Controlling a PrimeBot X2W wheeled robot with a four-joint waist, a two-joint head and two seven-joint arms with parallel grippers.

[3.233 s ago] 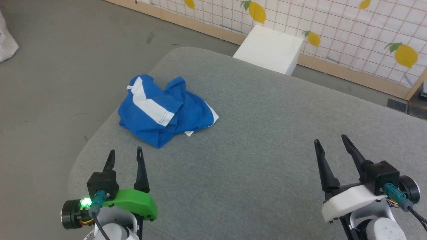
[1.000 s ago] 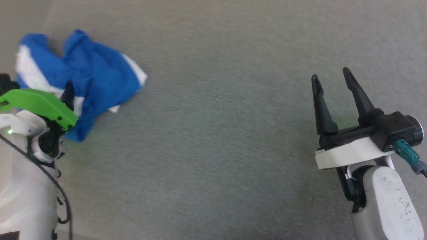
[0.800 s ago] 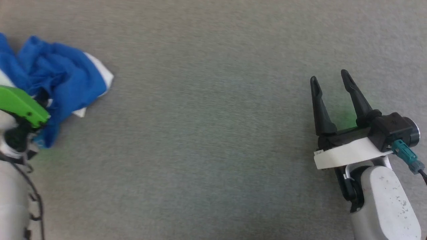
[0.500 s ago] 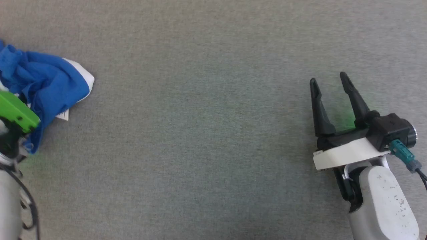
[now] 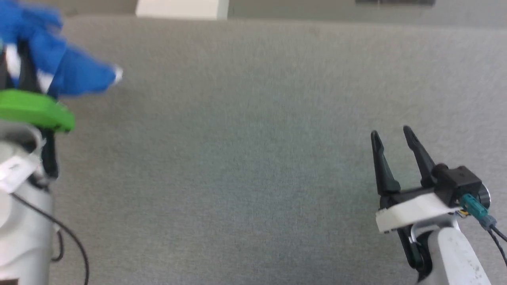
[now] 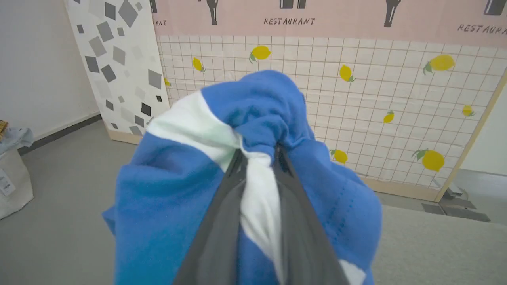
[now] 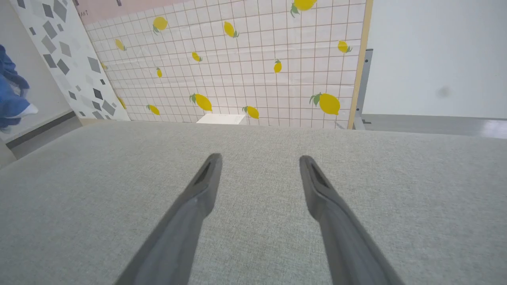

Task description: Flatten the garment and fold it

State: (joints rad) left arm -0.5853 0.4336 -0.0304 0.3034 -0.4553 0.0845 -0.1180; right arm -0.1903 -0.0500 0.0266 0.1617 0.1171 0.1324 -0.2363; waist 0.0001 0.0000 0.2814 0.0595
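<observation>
- Left wrist view first: our left gripper (image 6: 259,152) has its two long dark fingers pinched together on the white stripe (image 6: 257,194) of the bright blue soft fabric shorts (image 6: 178,190), and the cloth is bunched round the tips.
- In the head view the shorts hang blurred at the far left, raised above the grey fabric-covered table (image 5: 237,158) near its left edge.
- Our right gripper (image 5: 391,131) sits low on the right. Its fingers are spread wide with nothing between them, over bare table.
- Here's what matters: the shorts lie straight across to the left of that empty claw, well apart, with open table between.
- They are so crumpled that we cannot tell their long axis. We judge the left arm must carry them rightward over the table toward the right gripper.
</observation>
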